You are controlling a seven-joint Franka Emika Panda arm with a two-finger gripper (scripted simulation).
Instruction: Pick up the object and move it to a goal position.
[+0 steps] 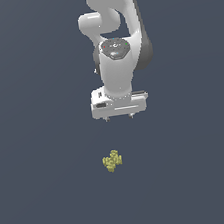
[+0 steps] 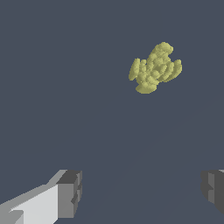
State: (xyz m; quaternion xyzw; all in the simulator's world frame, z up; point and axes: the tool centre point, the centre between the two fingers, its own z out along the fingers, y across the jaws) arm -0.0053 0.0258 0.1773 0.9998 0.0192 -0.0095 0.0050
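**Panda arm above a knobbly olive-yellow object on a plain dark surface**

Exterior view: a glossy white, smooth-shelled robot arm [image 1: 116, 37] with rounded joint housings and a dark grey band on one side hangs over a flat, matte slate-blue ground surface [image 1: 40, 195] that fills the whole picture and shows no edges or corners. At the arm's lower end sits the white, box-shaped gripper [image 1: 118, 118], whose two short grey fingertips [image 1: 131, 116] project just below the block. The fingertips stand spread apart and hold nothing.

The small olive-yellow lumpy object [image 1: 112, 161], a roughly cross-shaped cluster of tiny rounded knobs, lies on the ground surface near the picture's middle. It is apart from the gripper, nearer the viewer in this view, and a little toward the exterior view's left of the gripper's midline. It is much smaller than the gripper block.

Wrist view: the same object [image 2: 155, 68] appears as a bumpy, granular mass with stubby lobes, resting alone on the uniform dark surface [image 2: 65, 87]. Two finger pads frame the view: one is a white link ending in a blocky, faceted grey pad [image 2: 70, 194]; the other is a matching grey pad [image 2: 214, 190], partly cut off at the picture edge. A wide gap separates them, and the object lies outside that gap, untouched.
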